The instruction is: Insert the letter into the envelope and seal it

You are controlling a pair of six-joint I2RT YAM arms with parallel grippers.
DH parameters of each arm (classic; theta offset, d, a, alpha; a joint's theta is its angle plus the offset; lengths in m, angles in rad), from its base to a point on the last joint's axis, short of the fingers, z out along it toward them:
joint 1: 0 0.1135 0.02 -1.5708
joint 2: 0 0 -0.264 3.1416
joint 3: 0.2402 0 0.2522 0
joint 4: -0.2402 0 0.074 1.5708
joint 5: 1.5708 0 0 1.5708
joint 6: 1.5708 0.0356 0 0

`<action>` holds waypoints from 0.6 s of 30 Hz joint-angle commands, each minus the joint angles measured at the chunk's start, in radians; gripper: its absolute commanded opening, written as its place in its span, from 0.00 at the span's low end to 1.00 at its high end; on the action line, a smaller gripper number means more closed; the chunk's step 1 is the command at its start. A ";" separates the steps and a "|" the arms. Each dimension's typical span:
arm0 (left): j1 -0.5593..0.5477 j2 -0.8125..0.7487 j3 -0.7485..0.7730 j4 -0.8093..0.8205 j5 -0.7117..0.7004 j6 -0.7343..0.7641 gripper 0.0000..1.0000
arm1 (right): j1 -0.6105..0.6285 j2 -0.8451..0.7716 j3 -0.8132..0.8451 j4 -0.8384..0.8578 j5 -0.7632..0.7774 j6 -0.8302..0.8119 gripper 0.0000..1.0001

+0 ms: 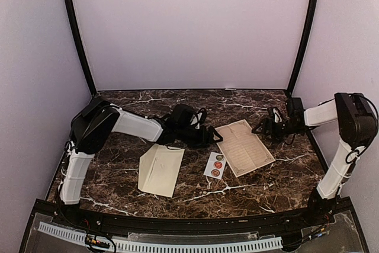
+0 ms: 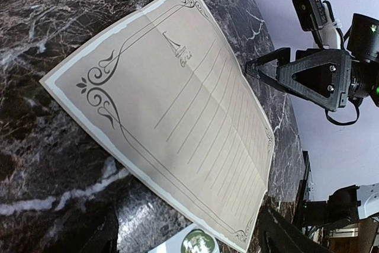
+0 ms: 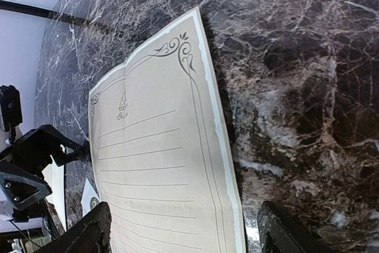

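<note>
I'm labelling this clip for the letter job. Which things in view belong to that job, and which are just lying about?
Belongs to the job:
envelope
letter sheet
sticker strip, probably for the seal

Just there:
marble table, only the work surface
black frame posts

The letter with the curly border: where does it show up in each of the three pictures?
Top external: the letter lies right of centre, tilted.
Left wrist: the letter fills the middle, slanting down to the right.
Right wrist: the letter sits left of centre, running off the bottom edge.
Shared landmark: the sticker strip by the letter's corner, peeking in at the left wrist view's lower edge and to the left of the letter in the right wrist view.
</note>
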 commanded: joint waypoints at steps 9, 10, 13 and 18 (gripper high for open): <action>-0.005 0.078 0.078 0.006 0.054 0.011 0.80 | 0.045 0.084 0.021 -0.089 -0.040 -0.041 0.81; -0.005 0.084 0.079 0.008 0.059 0.008 0.80 | 0.048 0.087 0.024 -0.092 -0.042 -0.042 0.81; -0.005 0.093 0.079 0.012 0.063 0.004 0.80 | 0.052 0.092 0.026 -0.091 -0.062 -0.042 0.81; -0.005 0.100 0.079 0.016 0.067 0.003 0.80 | 0.056 0.096 0.030 -0.083 -0.099 -0.037 0.81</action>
